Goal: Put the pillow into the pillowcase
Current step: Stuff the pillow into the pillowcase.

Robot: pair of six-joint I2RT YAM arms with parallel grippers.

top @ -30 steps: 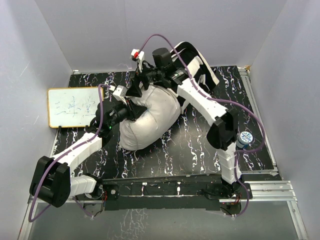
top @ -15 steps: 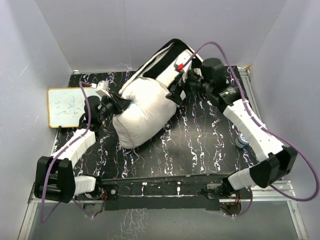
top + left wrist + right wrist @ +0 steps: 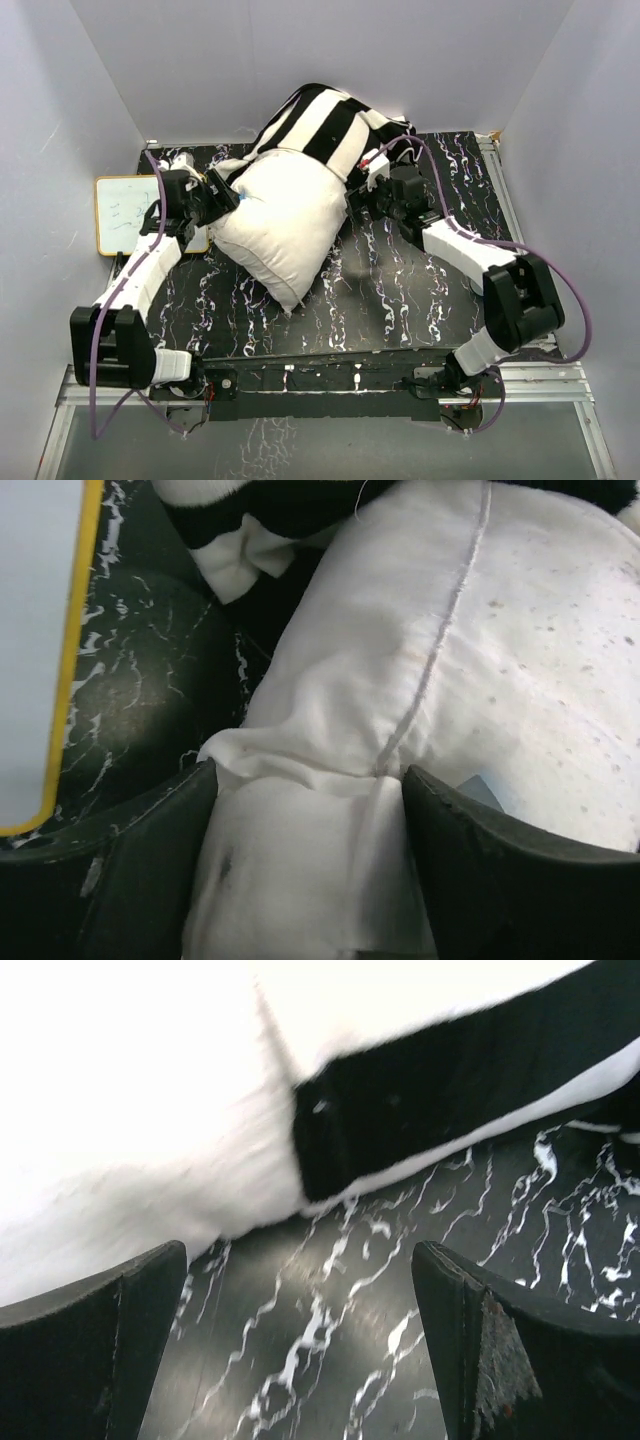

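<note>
Soft, light white pillow (image 3: pixel 285 225), beside the whiteboard (image 3: pixel 120 205) with its far end in the pillowcase (image 3: pixel 325 125), will sag, so I'd pinch its seamed corner, where my left gripper (image 3: pixel 310 780) sits spread; my right gripper (image 3: pixel 300 1260) gapes empty.

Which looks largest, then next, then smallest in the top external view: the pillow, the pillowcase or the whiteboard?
1. pillow
2. pillowcase: its visible striped part is only a little smaller, so ranks one and two are unsure
3. whiteboard, partly hidden
</note>
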